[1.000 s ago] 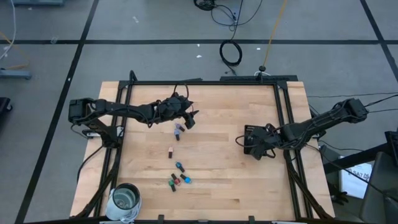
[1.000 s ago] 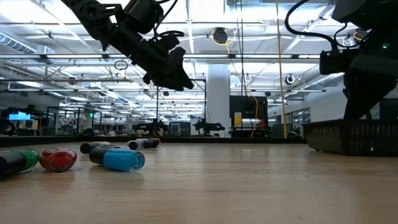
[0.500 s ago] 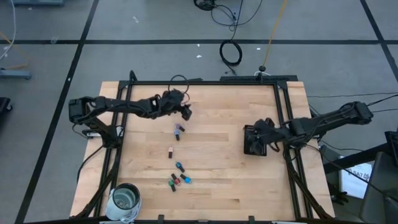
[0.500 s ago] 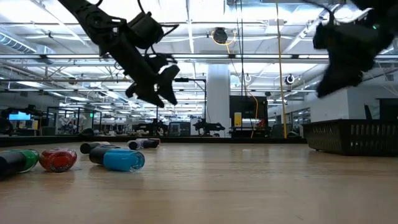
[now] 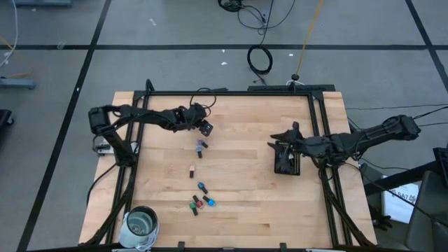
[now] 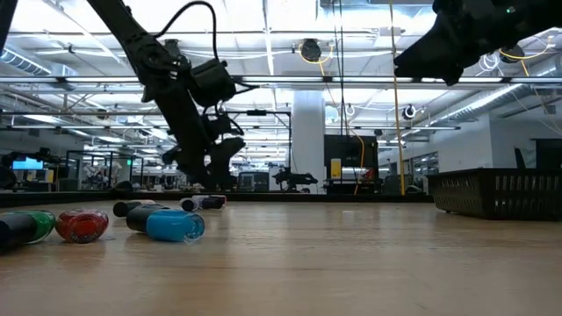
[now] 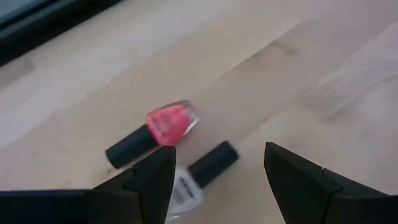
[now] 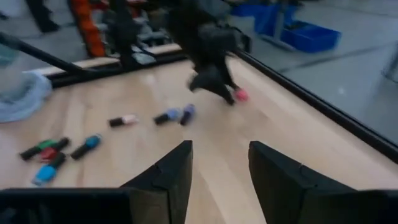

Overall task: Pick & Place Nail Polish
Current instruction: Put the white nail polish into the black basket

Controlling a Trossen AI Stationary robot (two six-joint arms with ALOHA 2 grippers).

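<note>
Small nail polish bottles with dark caps lie on their sides on the wooden table. A pink one (image 7: 168, 123) and a white one (image 7: 189, 183) lie right in front of my left gripper (image 7: 217, 180). It is open and low over them at the far left (image 5: 204, 128), pointing down at a slant. More bottles lie nearer: a purple and blue pair (image 5: 201, 147), a beige one (image 5: 192, 170) and a cluster (image 5: 201, 201). My right gripper (image 8: 221, 168) is open with nothing in it, raised above the black tray (image 5: 287, 159).
A large round glass jar (image 5: 142, 225) stands at the near left corner. A black frame rail (image 5: 231, 93) runs along the far edge of the table. Bare wood lies between the bottles and the tray.
My left gripper has sunk toward the table and swung a little toward the far left, tipping and rolling until it stands over the pink and white bottles. My right gripper has risen from the tray and tipped up from pointing down to nearly level, facing the table's left.
</note>
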